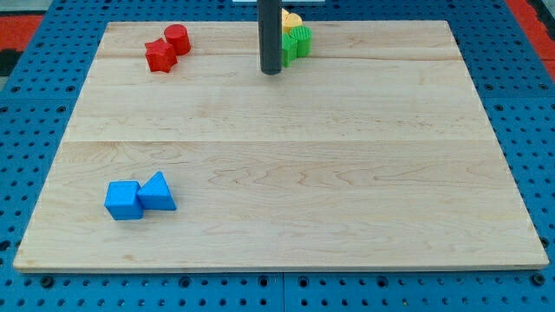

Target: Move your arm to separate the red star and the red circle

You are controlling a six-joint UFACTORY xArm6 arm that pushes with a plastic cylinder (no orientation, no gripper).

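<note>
The red star (159,55) and the red circle (177,39) lie touching each other near the view's top left of the wooden board (286,173); the circle is up and to the right of the star. My tip (271,71) rests on the board near the view's top centre, well to the right of both red blocks. The dark rod rises straight up out of the view.
Green blocks (296,43) and a yellow block (291,20) cluster just right of the rod, partly hidden by it. A blue cube (123,200) and a blue triangle (157,192) sit together at the view's bottom left. Blue pegboard surrounds the board.
</note>
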